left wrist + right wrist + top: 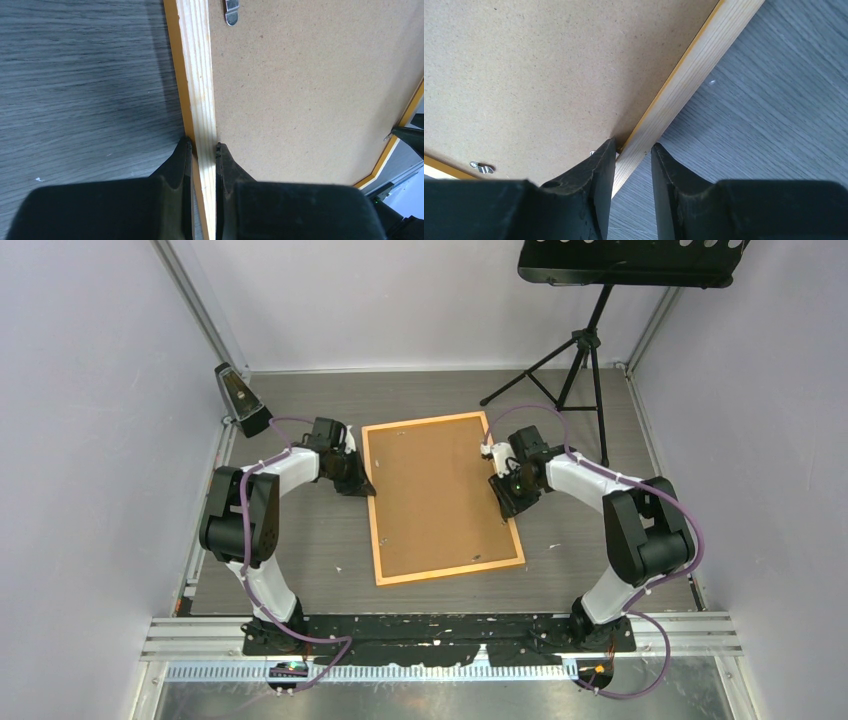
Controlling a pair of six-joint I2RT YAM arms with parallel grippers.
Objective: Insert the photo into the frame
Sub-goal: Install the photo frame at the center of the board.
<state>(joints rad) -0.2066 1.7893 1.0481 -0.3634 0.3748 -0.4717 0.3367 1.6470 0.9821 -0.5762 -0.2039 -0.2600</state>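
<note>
I see the frame (450, 571) lying back-up on the table (300, 540), centre of the top view, backing board (440, 495) inside. My left gripper (202, 145) pinches its left-hand rail. My right gripper (631, 147) straddles the right-hand rail; I cannot tell whether it grips.

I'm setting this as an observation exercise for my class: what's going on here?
Two robot arms are working on the frame, which lies back up with the brown backing board in it. The left gripper is clamped on the frame's left rail. The right gripper straddles the right rail, its jaws not yet tight. No photo shows.
</note>
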